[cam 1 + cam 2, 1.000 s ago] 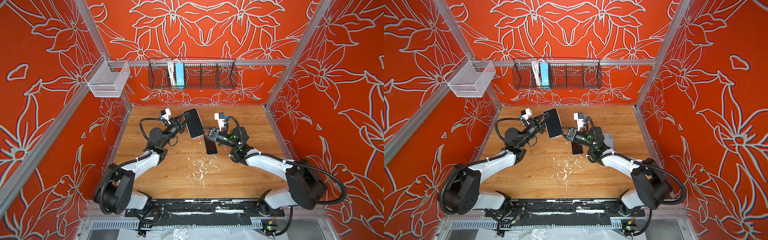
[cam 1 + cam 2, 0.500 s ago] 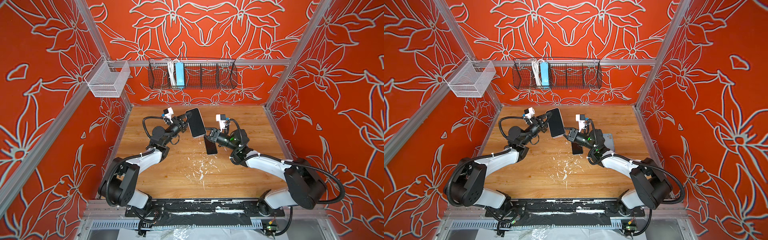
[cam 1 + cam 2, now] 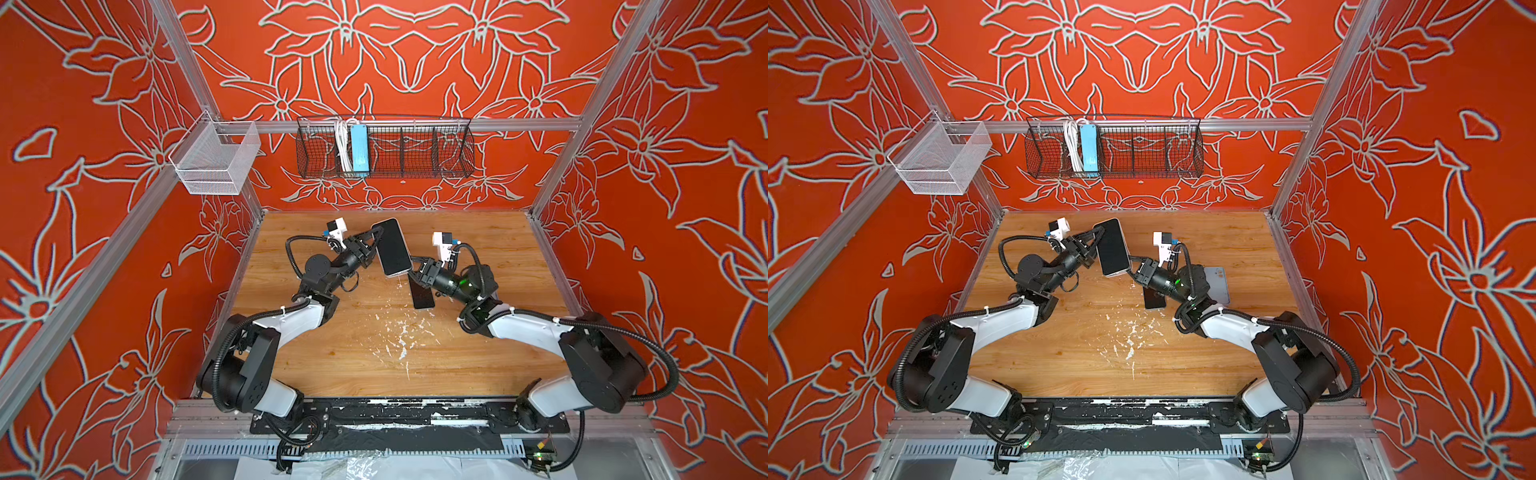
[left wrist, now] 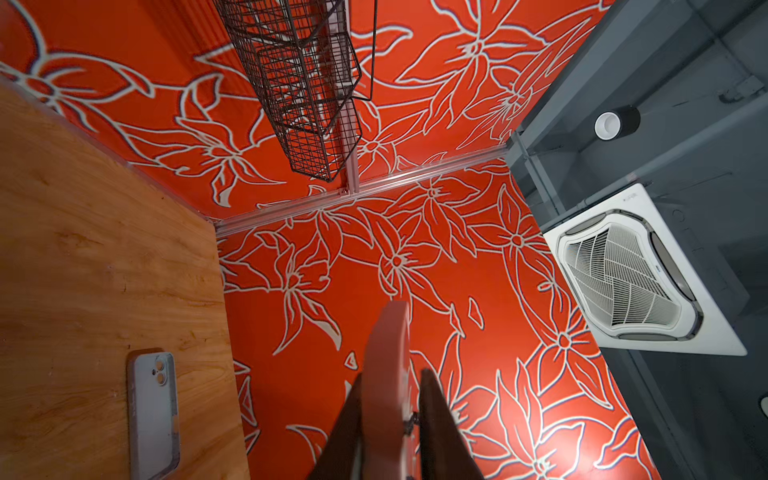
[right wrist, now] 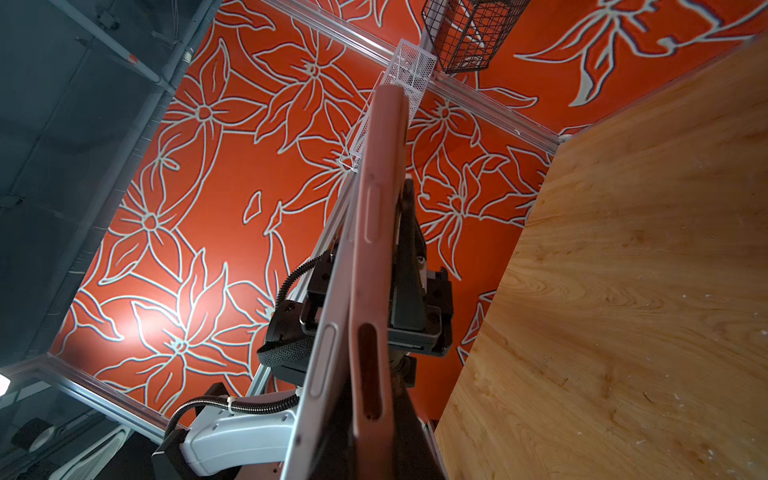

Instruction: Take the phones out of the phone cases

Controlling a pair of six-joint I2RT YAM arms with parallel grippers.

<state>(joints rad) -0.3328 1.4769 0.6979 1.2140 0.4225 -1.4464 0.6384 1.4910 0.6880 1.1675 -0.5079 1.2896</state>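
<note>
Right pincer [image 3: 412, 271]: pinched shut on the lip of the pink phone case [image 5: 374, 249], to peel it away (so we judge) | Left pincer [image 4: 388, 399]: straddles the case's far edge as an anchor; clamped or not, we cannot tell | Black-screened silver-edged phone [image 3: 392, 247]: aloft between both pincers, partly cased.

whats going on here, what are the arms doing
A phone in a pink case is up off the table between the two arms. The right gripper is shut on the case's near corner, where the phone's side stands clear of it. The left gripper straddles its opposite edge. A dark phone and a pale case lie on the table.
</note>
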